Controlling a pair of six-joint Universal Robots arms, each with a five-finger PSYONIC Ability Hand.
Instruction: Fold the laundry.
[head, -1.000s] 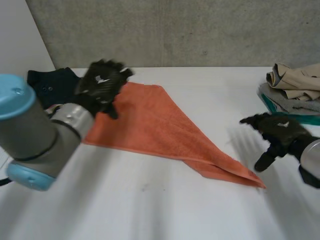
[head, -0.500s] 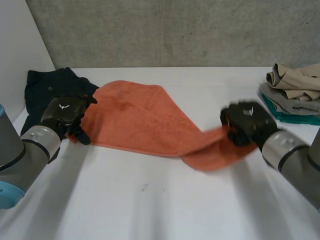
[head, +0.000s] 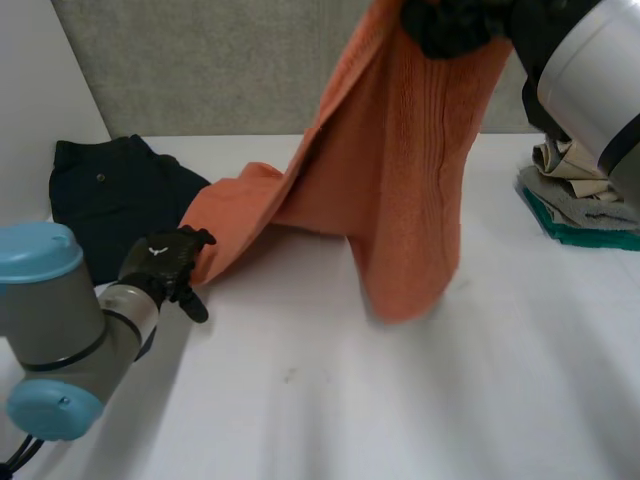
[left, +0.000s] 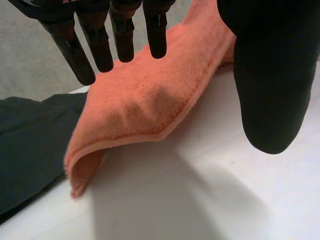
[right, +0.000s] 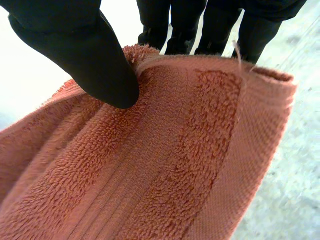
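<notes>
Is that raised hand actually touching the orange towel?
Touching. The right wrist view shows the right hand pinching the orange towel between thumb and fingers at its edge.

White table (head: 400, 420), grey concrete wall (head: 200, 70)

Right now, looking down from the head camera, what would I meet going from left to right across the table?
Black garment → left hand → orange towel, lifted at one end → stack of beige, grey and teal clothes.
</notes>
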